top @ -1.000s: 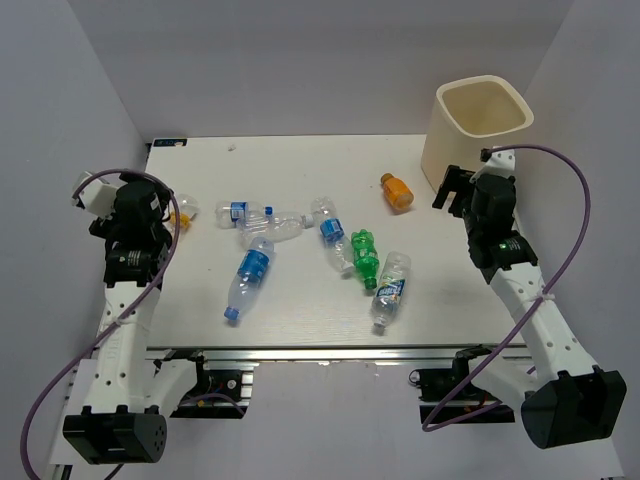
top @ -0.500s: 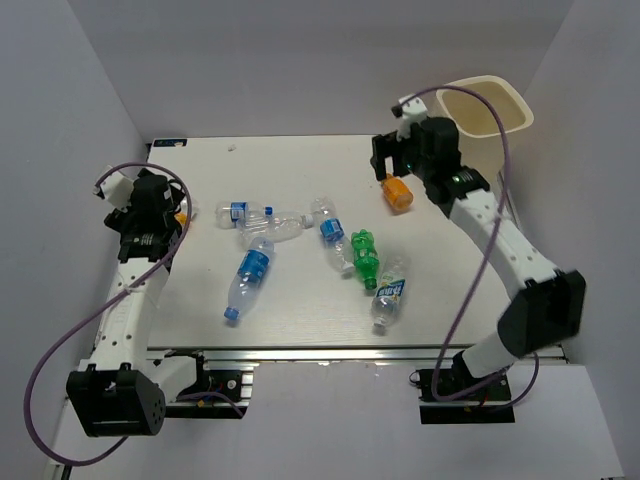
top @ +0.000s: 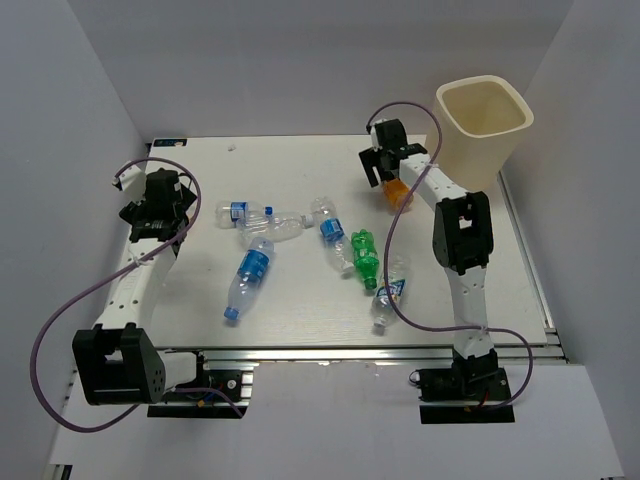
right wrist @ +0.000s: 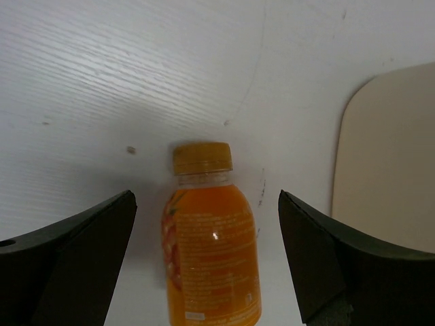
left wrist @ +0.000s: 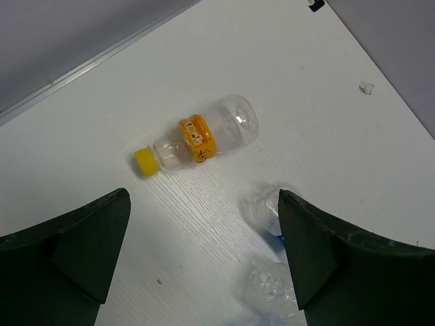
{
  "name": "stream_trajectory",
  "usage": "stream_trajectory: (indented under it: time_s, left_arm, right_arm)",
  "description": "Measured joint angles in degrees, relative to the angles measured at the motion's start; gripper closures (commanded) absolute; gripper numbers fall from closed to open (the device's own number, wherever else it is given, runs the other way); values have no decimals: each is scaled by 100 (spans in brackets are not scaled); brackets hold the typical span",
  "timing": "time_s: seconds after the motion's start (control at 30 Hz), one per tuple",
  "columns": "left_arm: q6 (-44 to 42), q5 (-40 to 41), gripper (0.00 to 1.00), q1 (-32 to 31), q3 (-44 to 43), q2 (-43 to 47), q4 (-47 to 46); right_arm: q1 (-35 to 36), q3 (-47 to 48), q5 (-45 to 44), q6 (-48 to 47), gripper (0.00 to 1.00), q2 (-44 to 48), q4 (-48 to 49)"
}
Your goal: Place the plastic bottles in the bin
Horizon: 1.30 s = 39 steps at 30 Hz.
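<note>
The cream bin [top: 483, 125] stands at the table's far right corner; its wall shows in the right wrist view [right wrist: 387, 156]. An orange juice bottle [top: 399, 192] lies just left of it. My right gripper [top: 384, 166] is open and hangs over this bottle [right wrist: 211, 251], one finger on each side of it and neither touching. My left gripper [top: 160, 205] is open and empty at the far left. In the left wrist view [left wrist: 204, 193] a small clear bottle [left wrist: 197, 141] with a yellow cap and orange label lies just beyond the fingers.
Several more bottles lie mid-table: a clear one with a blue cap [top: 245, 212], a crumpled clear one [top: 285, 225], blue-labelled ones [top: 250, 275] [top: 328, 228], a green one [top: 364, 257] and a clear one [top: 390, 290]. Grey walls close in both sides.
My right arm has swung from beside the bin out to the left and now hangs over the orange bottle. My left gripper has reached farther toward the small yellow-capped bottle.
</note>
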<state>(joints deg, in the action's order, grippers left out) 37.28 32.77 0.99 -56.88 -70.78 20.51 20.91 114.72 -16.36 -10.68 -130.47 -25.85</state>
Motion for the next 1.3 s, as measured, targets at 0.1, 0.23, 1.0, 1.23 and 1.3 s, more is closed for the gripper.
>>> stream_trajectory:
  time_s: [0.1, 0.23, 1.0, 1.23, 1.3]
  left_arm:
    - [0, -44, 2, 0, 0, -59, 7]
    - [2, -66, 2, 0, 0, -70, 7]
    - [-39, -452, 2, 0, -472, -564, -94]
    - [-35, -424, 2, 0, -337, -354, -175]
    - [-33, -380, 2, 0, -317, -337, -166]
  right_arm:
    - [-186, -125, 2, -11, 14, -192, -87]
    - [-350, -216, 118, -17, 36, -343, -131]
    - [-885, 979, 437, 63, 80, 2557, 741]
    - [-2382, 1154, 459, 785, 11, 1991, 1036]
    - [-2533, 1130, 531, 940, 11, 1735, 903]
